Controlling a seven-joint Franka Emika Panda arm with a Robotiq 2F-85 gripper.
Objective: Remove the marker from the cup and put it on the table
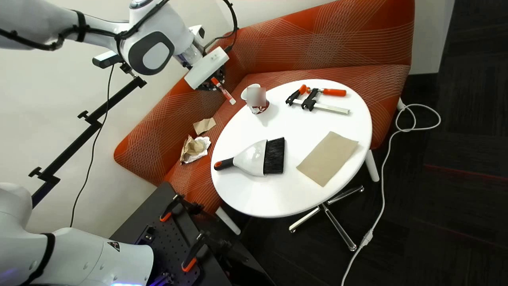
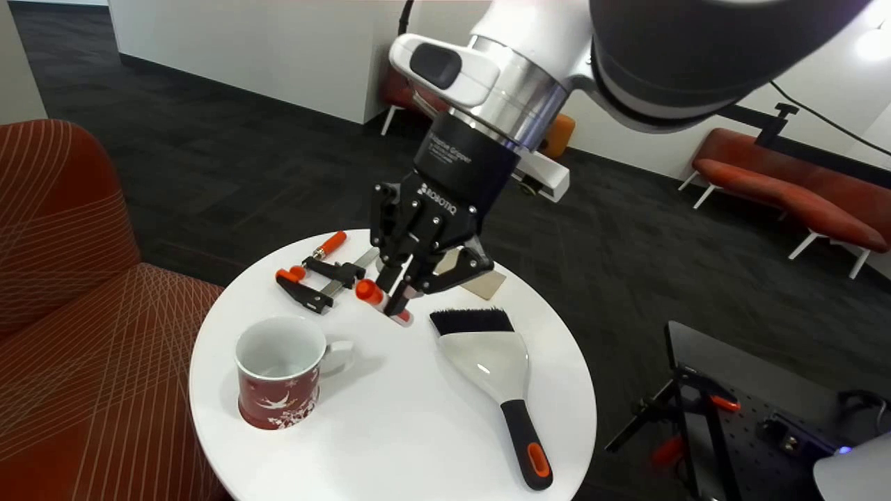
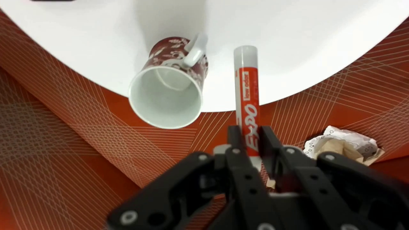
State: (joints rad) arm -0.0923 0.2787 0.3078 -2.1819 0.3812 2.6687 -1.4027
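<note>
The marker [image 3: 246, 84] is a white and red pen with printed lettering. My gripper [image 3: 247, 135] is shut on it near one end, and the rest sticks out past the fingertips. In both exterior views the marker [image 1: 223, 90] [image 2: 370, 292] is held in the air, tilted, apart from the cup. The cup [image 2: 278, 400] is a dark red and white mug with a handle. It stands upright on the round white table [image 2: 397, 431], near the edge by the bench. Its white inside shows no marker. In the wrist view the cup [image 3: 166, 100] is left of the marker.
A white brush with a black handle [image 1: 250, 159], an orange-handled clamp [image 1: 317, 104] and a flat tan board [image 1: 328, 159] lie on the table. A red-orange bench [image 1: 317, 43] wraps around its back. Crumpled paper [image 1: 194, 149] lies on the bench seat.
</note>
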